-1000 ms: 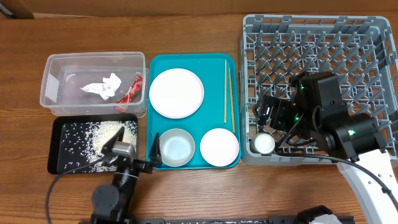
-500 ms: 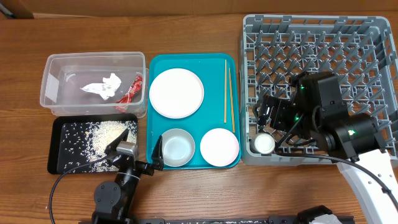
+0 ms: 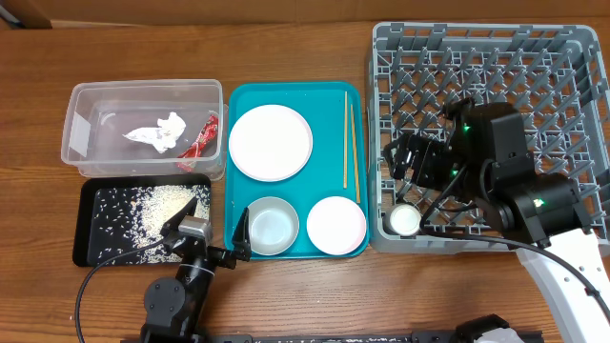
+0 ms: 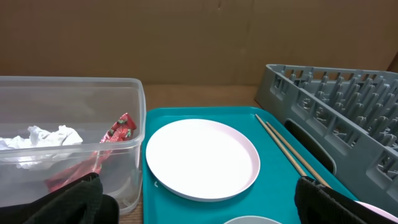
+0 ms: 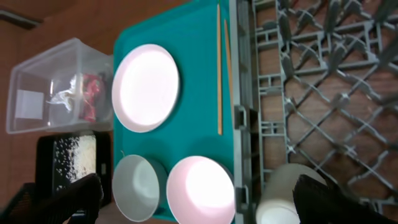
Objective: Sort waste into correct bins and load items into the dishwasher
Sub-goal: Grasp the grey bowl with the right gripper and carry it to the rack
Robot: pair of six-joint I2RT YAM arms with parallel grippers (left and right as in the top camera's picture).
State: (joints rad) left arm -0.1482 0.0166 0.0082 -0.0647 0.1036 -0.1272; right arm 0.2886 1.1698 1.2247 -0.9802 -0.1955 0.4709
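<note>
Right gripper [image 3: 402, 162] wide open, empty; cup [image 3: 403, 220] just beside it in rack [image 3: 572, 57]. Left gripper [image 3: 219, 210] wide open, empty; plate [image 4: 202, 158] ahead.

On the table [image 3: 286, 286], you have the tub [image 3: 143, 88] at the far left, with the tissue [image 3: 157, 133] and the wrapper [image 3: 202, 136] inside it, the wrapper to the right of the tissue, near the right wall. Just in front of the tub, nearer you, lies the flat tray [image 3: 91, 252], with the rice [image 3: 157, 202] mostly toward its far right part. To the right of both sits the middle tray [image 3: 329, 124]. On it, the plate [image 3: 271, 142] is in the far half and the chopsticks [image 3: 349, 138] lie lengthwise along the right edge. The left bowl [image 3: 271, 226] and right bowl [image 3: 336, 225] sit side by side in the near half. The dish rack [image 3: 496, 57] stands right of that tray, with the cup [image 3: 402, 220] in its near-left corner.
</note>
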